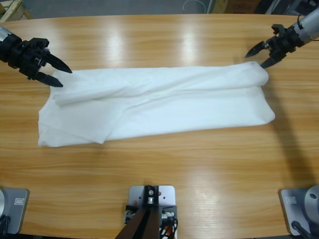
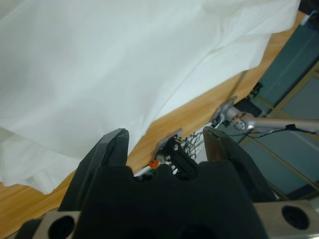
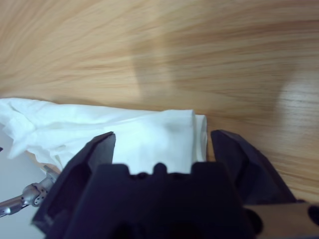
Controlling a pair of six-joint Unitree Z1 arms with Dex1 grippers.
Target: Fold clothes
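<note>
High view: the white T-shirt (image 1: 159, 104) lies lengthwise across the middle of the wooden table (image 1: 164, 169), already gathered into a long band, its far long edge turned over toward the near side so that a doubled ridge runs from end to end. One end is squared off and thick with layers; the other spreads wider and flatter, with a loose corner trailing toward the near edge. No printed mark is visible.

Left hand (image 1: 56, 76): hovers at the far corner of the wider end, jaws apart and empty, tips well above the cloth. The left wrist view confirms the open jaws and shows the shirt (image 2: 114, 74) spread beyond the left hand (image 2: 164, 142), not between the jaws.

Right hand (image 1: 259, 56): poised at the far corner of the squared end, jaws likewise parted with nothing held. In the right wrist view the rolled edge of the shirt (image 3: 149, 129) lies just ahead of the right hand (image 3: 162, 147).

Judged step: a lengthwise fold appears complete and both hands stand released over the end corners, between folds. The next move probably calls for each hand to descend and pinch through every layer at its corner, then bring one end over the other; catching only the top layer would pull the band apart.
</note>
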